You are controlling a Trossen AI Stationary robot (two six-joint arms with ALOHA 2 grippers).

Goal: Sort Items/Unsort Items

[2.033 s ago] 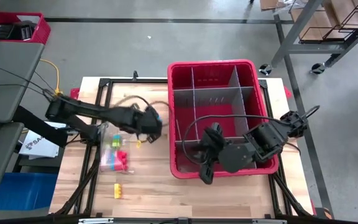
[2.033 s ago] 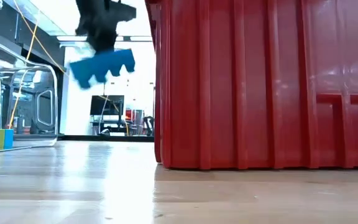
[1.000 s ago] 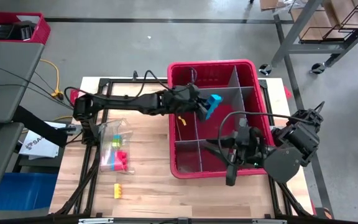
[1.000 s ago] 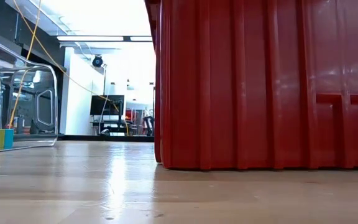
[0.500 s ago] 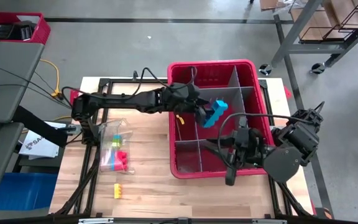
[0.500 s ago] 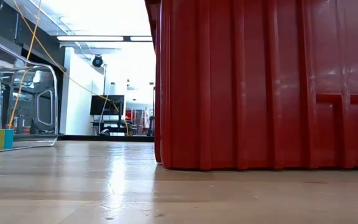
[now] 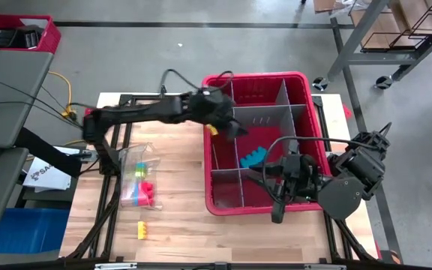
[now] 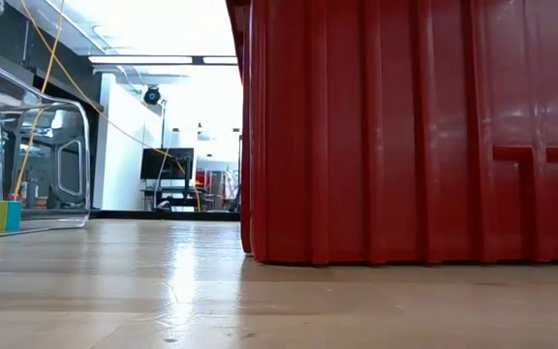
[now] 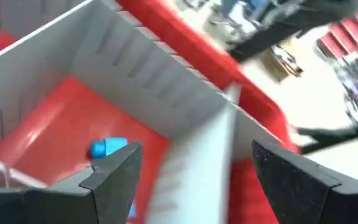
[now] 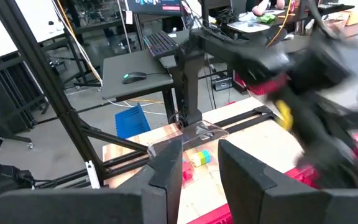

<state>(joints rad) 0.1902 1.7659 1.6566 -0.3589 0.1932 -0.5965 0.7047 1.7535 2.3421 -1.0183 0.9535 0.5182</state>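
The blue block (image 7: 257,156) lies on the floor of a middle compartment of the red bin (image 7: 216,199); the left wrist view shows a piece of it (image 9: 107,148). My left gripper (image 7: 233,127) hangs open and bare above the bin's left part, just left of the block. My right gripper (image 7: 277,214) hovers over the bin's inside, its fingers (image 10: 166,168) apart with nothing between them. More coloured blocks (image 7: 139,187) sit in a clear container (image 7: 130,161) on the table's left. A yellow block (image 7: 142,229) lies on the wood near the front.
Grey dividers (image 7: 265,112) split the bin into several compartments. In the low view the bin's red wall (image 8: 405,126) fills the right side, and the clear container (image 8: 37,165) stands at the left. Bare wood (image 7: 178,195) lies between container and bin.
My left gripper has opened and let go of the blue block, which has dropped from above the dividers onto the floor of a middle compartment. The gripper has then drawn back a little toward the table's left edge and tipped upward.
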